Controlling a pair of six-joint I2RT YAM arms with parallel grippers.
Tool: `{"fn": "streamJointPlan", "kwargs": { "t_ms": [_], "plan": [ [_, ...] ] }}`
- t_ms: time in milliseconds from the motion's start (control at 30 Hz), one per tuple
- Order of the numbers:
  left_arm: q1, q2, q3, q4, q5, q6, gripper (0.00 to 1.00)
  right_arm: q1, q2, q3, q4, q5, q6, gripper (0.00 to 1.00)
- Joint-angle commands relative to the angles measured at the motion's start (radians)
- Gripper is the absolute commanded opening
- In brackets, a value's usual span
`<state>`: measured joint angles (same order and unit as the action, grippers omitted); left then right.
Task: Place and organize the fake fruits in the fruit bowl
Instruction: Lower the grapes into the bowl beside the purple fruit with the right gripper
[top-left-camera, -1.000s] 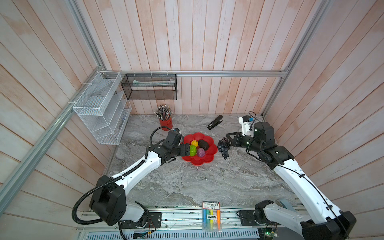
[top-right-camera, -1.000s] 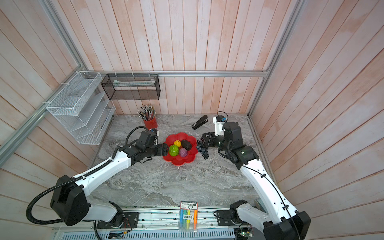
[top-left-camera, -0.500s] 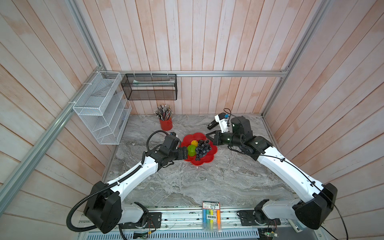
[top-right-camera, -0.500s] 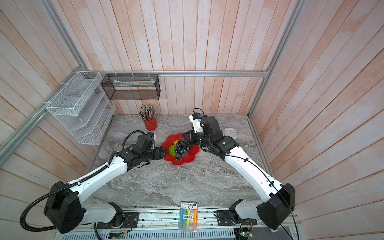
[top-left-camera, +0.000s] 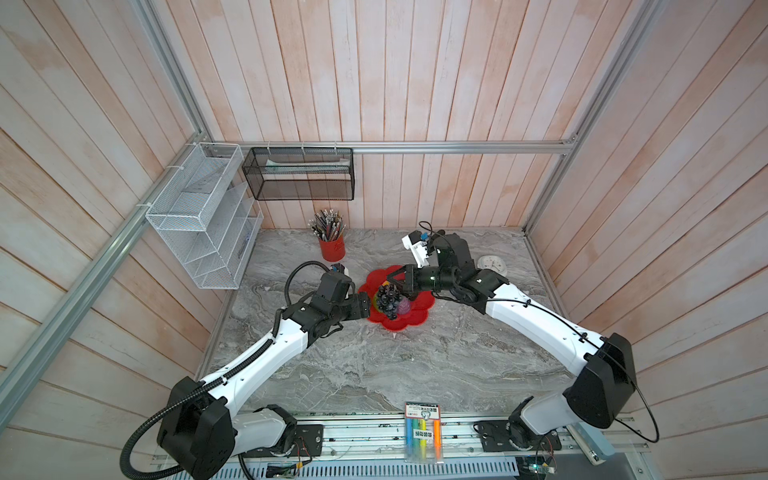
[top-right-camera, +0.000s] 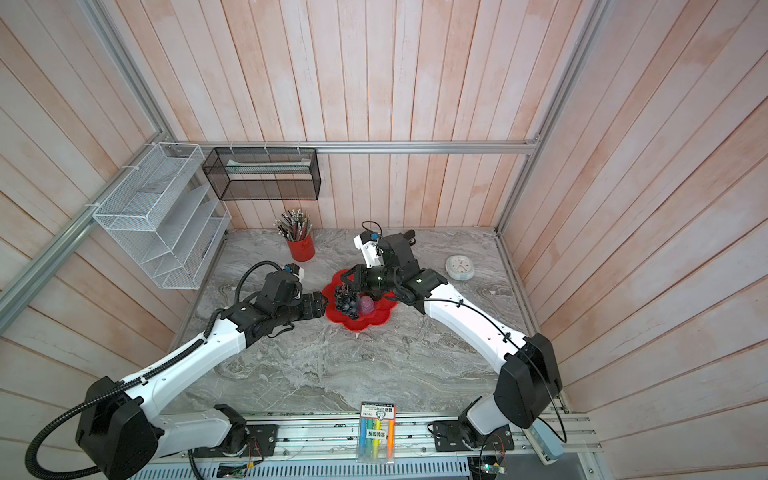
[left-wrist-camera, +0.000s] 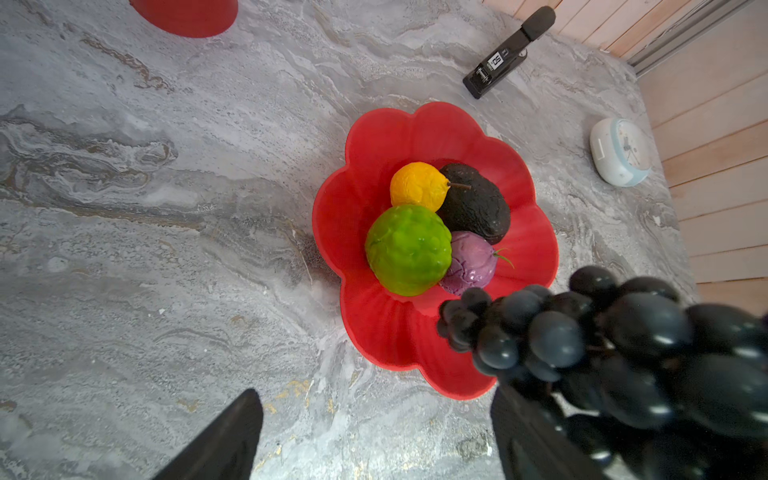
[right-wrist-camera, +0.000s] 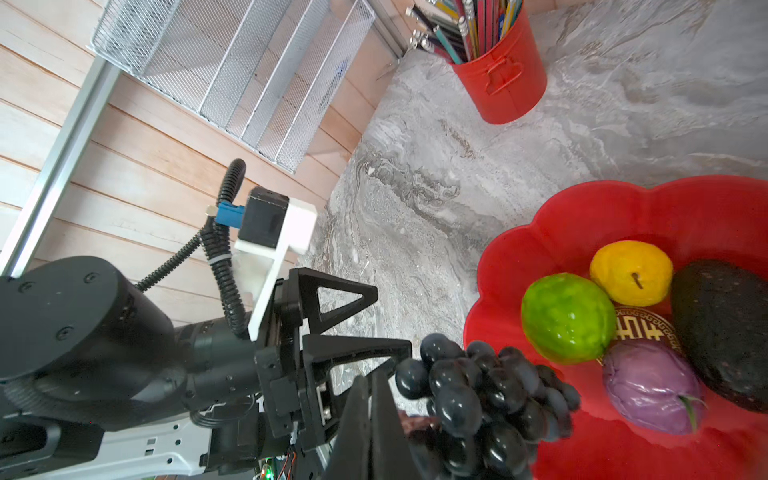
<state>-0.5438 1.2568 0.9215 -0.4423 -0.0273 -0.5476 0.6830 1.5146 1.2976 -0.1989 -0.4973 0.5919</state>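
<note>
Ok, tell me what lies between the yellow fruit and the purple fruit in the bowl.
The gold emblem of the fruit bowl, on bare red floor; the right wrist view shows it. The green fruit and the avocado flank that gap.

Robotics test cell dressed as a desk: pale plank walls edged by an aluminium frame (top-left-camera: 415, 147) box in a marble-look table (top-left-camera: 395, 365). The left arm (top-left-camera: 266, 357) and right arm (top-left-camera: 536, 324) stand on a metal rail (top-left-camera: 361, 436) along the lower edge. Office props fill the upper left: a white wire rack (top-left-camera: 199, 220), black mesh basket (top-left-camera: 299, 174) and red pencil cup (top-left-camera: 331, 245). A clock (top-left-camera: 491, 263) lies at right and a fruit bowl (top-left-camera: 409, 320) sits at centre.
</note>
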Motion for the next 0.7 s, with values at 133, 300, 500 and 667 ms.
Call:
{"fn": "streamJointPlan", "kwargs": {
  "t_ms": [133, 300, 500, 667],
  "plan": [
    [0.008, -0.027, -0.038, 0.032, -0.003, -0.015, 0.88, 0.005, 0.038, -0.013, 0.053, -0.035, -0.008, 0.00],
    [0.008, -0.015, -0.029, 0.023, 0.009, 0.009, 0.88, -0.025, 0.041, -0.047, 0.065, -0.089, -0.008, 0.00],
    [0.008, 0.001, -0.023, 0.021, 0.011, 0.009, 0.88, -0.068, 0.002, -0.114, 0.070, -0.105, -0.027, 0.00],
    [0.008, 0.025, -0.017, 0.029, 0.027, 0.000, 0.88, -0.134, -0.019, -0.193, 0.131, -0.166, -0.025, 0.00]
  ]
}}
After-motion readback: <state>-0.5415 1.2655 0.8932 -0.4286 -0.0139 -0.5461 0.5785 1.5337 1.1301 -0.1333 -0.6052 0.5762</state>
